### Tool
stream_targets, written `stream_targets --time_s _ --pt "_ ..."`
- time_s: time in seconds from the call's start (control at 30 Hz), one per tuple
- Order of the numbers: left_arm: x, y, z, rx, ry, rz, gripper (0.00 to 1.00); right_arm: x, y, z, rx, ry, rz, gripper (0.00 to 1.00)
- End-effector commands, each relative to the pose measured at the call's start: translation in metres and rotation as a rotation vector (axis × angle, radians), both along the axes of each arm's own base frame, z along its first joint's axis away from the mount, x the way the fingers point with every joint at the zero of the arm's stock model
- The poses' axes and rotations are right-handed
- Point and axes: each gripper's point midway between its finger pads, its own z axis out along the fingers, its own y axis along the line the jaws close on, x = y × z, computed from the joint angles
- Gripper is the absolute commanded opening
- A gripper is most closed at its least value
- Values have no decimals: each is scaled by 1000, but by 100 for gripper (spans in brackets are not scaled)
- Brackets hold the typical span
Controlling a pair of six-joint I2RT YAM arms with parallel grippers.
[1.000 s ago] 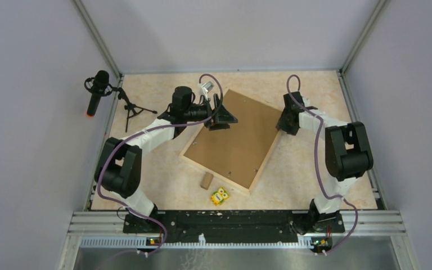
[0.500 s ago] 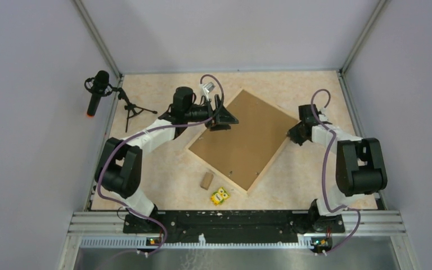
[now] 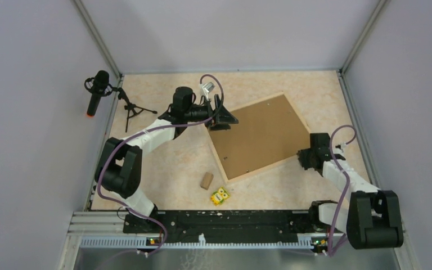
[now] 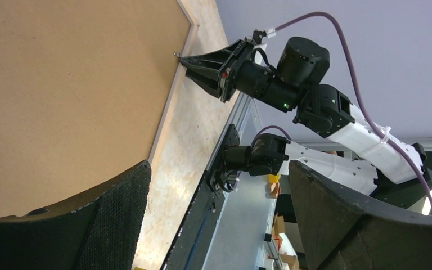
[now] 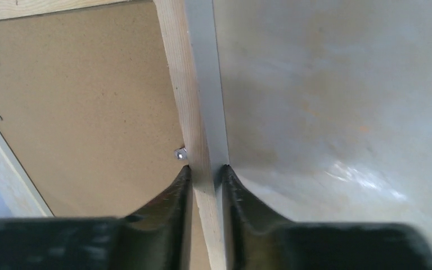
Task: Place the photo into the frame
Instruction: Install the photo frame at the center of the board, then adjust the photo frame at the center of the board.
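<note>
The frame (image 3: 264, 167) lies face down on the table (image 3: 163, 163), turned at a slant, a bit right of the middle. A plain brown backing board (image 3: 259, 135) fills it, so only the thin pale wood rim shows around the board. I cannot see the photo in any view. It may be under the board or somewhere else; I cannot tell.

The right gripper (image 5: 205, 171) pinches the wood strip on the frame's near side, close to the near right corner. One finger is on the inside of the strip and one is on the outside. A tiny metal tab (image 5: 180, 152) sits on the board right by the inner finger. I cannot tell if that edge is lifted off the table or just resting on it.

The left gripper (image 3: 225, 112) hangs over the frame's far left corner with its fingers spread wide. It holds nothing.

I think the job right now is to move the frame into a good spot. To do this well, the right gripper should squeeze the strip firmly, because the strip is thin and could slip out. It should go slowly and stay low, so the board does not jump loose. The left gripper could press down on its corner to steady things.

A small brown block (image 3: 206, 180) and a yellow owl toy (image 3: 220, 196) lie near the frame's near corner, so the frame should not bump them.
</note>
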Motion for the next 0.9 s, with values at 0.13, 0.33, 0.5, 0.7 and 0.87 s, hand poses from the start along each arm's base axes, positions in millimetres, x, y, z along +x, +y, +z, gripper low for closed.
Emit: stream_targets --time_s 0.13,0.33,0.5,0.7,0.87 --pt "-5 -2 13 -33 -58 -27 95 -24 5 15 -181 44 254 64" --pt "-3 0 18 -19 -88 -10 95 2 25 49 -381 -70 763 79" --pt "-2 0 15 -10 -85 -7 95 38 25 66 -474 60 1061 83" --pt "6 2 8 36 -100 15 95 105 -2 64 -495 139 988 84" --pt "10 4 -2 65 -74 23 95 144 -33 54 -472 145 890 84"
